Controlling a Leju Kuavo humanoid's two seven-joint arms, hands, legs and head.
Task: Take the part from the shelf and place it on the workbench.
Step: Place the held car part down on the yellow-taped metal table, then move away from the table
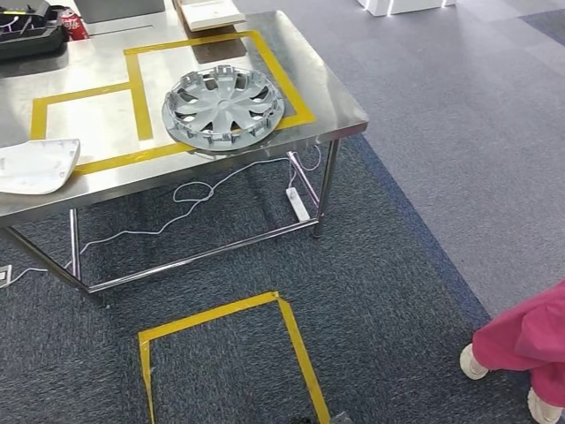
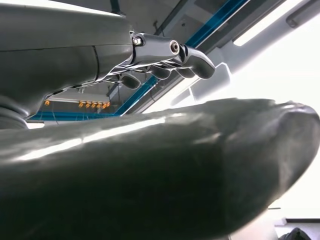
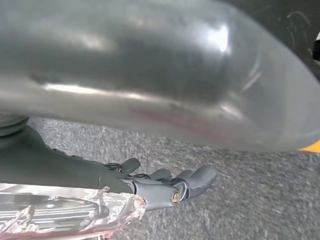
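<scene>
A grey wheel cover (image 1: 223, 106) lies flat on the steel workbench (image 1: 100, 115), inside a rectangle of yellow tape near the bench's right end. A white moulded part (image 1: 36, 165) rests at the bench's front left edge. In the left wrist view my left hand (image 2: 166, 57) stretches out with fingers nearly straight and nothing in them, ceiling lights behind it. In the right wrist view my right hand (image 3: 166, 182) hangs over grey carpet, its fingers extended and holding nothing.
A yellow tape square (image 1: 226, 309) marks the carpet in front of the bench. A power strip (image 1: 297, 204) and white cables lie under the bench. A person in pink trousers (image 1: 526, 340) stands at the right. A black tray (image 1: 30, 35) sits at the bench's far left.
</scene>
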